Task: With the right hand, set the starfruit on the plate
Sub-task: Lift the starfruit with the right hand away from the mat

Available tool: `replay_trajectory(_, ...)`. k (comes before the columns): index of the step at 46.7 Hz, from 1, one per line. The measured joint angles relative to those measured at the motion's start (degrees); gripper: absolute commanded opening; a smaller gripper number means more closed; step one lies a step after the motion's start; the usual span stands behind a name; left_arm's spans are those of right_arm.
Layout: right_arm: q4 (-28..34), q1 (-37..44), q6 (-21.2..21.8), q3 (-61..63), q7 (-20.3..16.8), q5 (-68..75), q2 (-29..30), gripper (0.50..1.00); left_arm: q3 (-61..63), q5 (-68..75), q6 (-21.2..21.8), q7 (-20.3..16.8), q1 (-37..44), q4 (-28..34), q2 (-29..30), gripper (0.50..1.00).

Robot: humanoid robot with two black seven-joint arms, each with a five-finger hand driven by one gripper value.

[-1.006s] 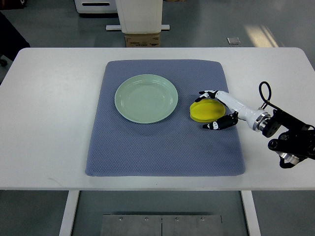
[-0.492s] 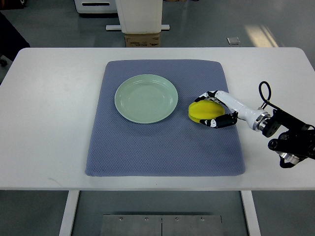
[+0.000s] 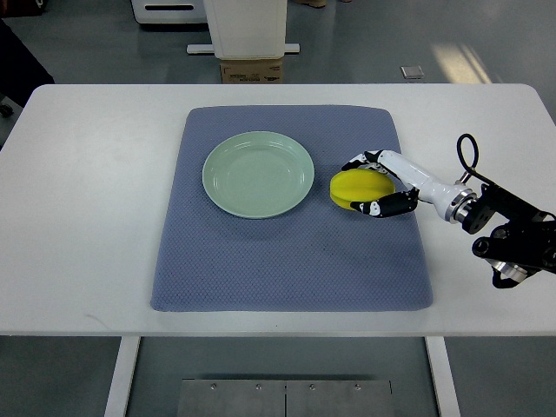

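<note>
A yellow starfruit (image 3: 355, 189) is just above the blue-grey mat (image 3: 287, 252), just right of the pale green plate (image 3: 258, 174). My right hand (image 3: 367, 184) comes in from the right edge and is shut on the starfruit, with black-tipped fingers (image 3: 358, 162) curled over its far side and the thumb along its near side. The plate is empty and lies a short gap to the left of the fruit. The left arm is out of sight.
The mat covers the middle of a white table (image 3: 87, 200). My right forearm and its cable loop (image 3: 467, 156) hang over the table's right side. A white machine base and a cardboard box (image 3: 250, 71) stand beyond the far edge.
The right hand's fingers have closed around the starfruit. Hand and fruit have risen slightly.
</note>
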Motion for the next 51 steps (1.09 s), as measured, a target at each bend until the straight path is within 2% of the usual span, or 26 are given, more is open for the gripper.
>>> replay_trajectory(22, 0.0, 4.0, 0.0, 2.4, 1.1, 0.9, -1.7, 0.500, 0.0, 0.0, 0.0, 0.0, 0.0, 0.0, 0.0, 1.000)
replay_trajectory(36, -0.5, 8.2, 6.7, 4.7, 1.1, 1.0, -7.6, 0.500, 0.0, 0.0, 0.0, 0.0, 0.0, 0.0, 0.0, 1.000)
replay_trajectory(51, -0.6, 8.3, 8.9, 7.4, 0.7, 1.1, -7.6, 0.500, 0.0, 0.0, 0.0, 0.0, 0.0, 0.0, 0.0, 1.000)
